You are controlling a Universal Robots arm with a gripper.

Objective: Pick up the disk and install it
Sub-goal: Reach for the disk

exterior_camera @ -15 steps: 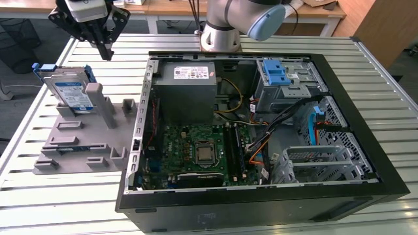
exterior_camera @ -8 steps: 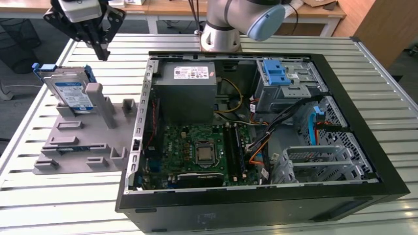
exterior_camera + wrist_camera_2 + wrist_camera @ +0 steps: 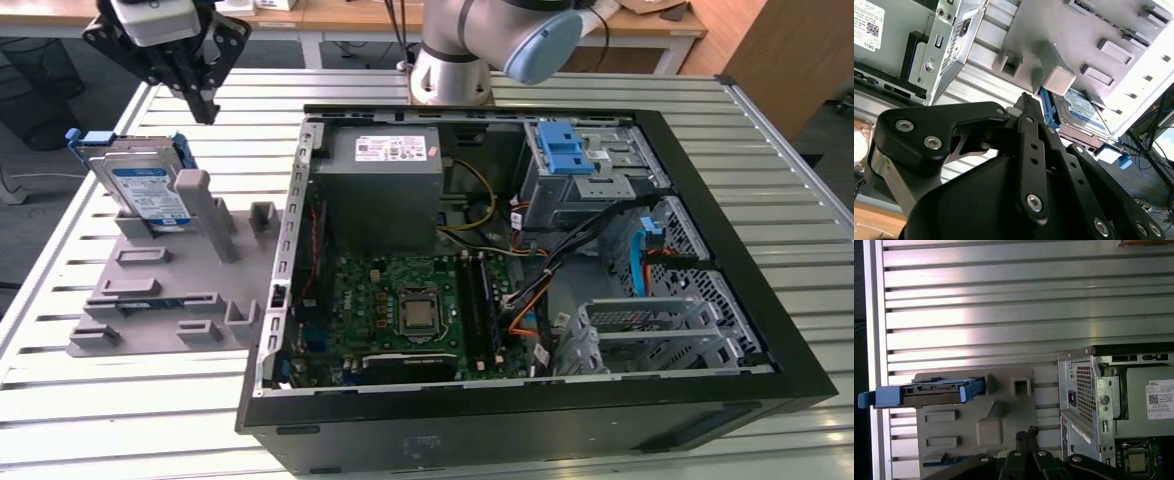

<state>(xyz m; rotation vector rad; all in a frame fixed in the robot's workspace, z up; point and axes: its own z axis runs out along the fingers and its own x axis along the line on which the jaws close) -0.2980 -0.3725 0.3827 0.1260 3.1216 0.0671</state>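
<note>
disk (image 3: 144,188) flat silver rect, blue frame, upright in grey plastic fixture (image 3: 160,300) | hand (image 3: 206,108) nearby, closed, empty

light: bright, even | glare: slatted table (image 3: 1004,335), fixture (image 3: 1094,35) washed out | shadows: soft

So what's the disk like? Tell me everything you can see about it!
The disk is a flat, silver, metal-looking rectangle with a white-and-blue label on its face and a blue plastic frame round its edges. It stands on edge, tilted a little, in a slot of the grey holder on the slatted table, to the exterior view's left of the open computer case. The gripper hangs near its top, not touching it.
</note>
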